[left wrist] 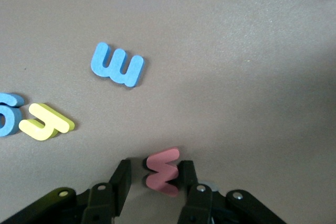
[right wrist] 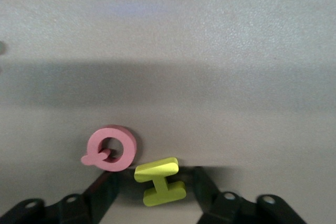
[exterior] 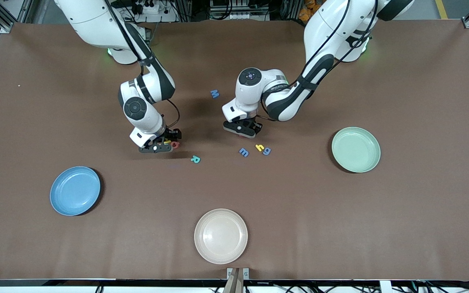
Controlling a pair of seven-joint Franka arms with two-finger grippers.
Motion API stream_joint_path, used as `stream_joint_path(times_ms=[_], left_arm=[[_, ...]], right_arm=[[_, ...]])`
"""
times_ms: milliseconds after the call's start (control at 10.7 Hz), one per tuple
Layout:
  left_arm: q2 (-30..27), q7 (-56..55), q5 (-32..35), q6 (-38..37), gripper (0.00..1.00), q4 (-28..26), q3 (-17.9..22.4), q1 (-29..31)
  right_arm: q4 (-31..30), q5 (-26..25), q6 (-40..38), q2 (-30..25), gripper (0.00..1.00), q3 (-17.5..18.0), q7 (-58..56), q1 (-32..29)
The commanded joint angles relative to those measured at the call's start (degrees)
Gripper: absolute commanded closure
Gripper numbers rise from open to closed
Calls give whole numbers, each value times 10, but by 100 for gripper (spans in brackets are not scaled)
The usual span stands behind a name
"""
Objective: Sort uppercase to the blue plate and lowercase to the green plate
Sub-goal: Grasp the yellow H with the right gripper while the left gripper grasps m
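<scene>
My left gripper [left wrist: 155, 170] is down at the table around the red w [left wrist: 164, 171]. One finger touches the w and the other stands apart, so the gripper is open. Blue m [exterior: 243, 152], yellow h [exterior: 259, 147] and blue g [exterior: 266, 151] lie just nearer the camera. My right gripper [right wrist: 155, 179] is low and open around the tilted yellow H [right wrist: 160, 182], with a gap on each side. Red Q [right wrist: 113, 148] lies beside it. Teal R [exterior: 195, 159] and blue M [exterior: 215, 94] lie loose. The blue plate [exterior: 75, 190] and green plate [exterior: 356, 149] hold nothing.
A cream-white plate [exterior: 220, 236] sits near the table's front edge, between the two coloured plates. The blue plate is toward the right arm's end, the green plate toward the left arm's end.
</scene>
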Motion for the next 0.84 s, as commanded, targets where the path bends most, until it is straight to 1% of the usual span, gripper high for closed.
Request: stream_joint_path(times_ms=[0,187,374,561,749], left_arm=[[6,-10,21,9,55,4,0,0],[6,-9,21,9,59,4,0,-1],[9,-9,21,9,62,8,0,-1],[14,-9,21,9,66,12,0,-4],[14,-9,21,9,71,12,0,-5]], right_arm=[[-4,9,-1,-1,100,-4,-4,6],[-2,9,-5,-13,100,-8,-5,-2],[-1,6,-6,-31,100,-22,-9,-23],[4,5,-20,-53,100,-25,-31,-63],[8,5,-41,-69,100,-25,-83,-104]])
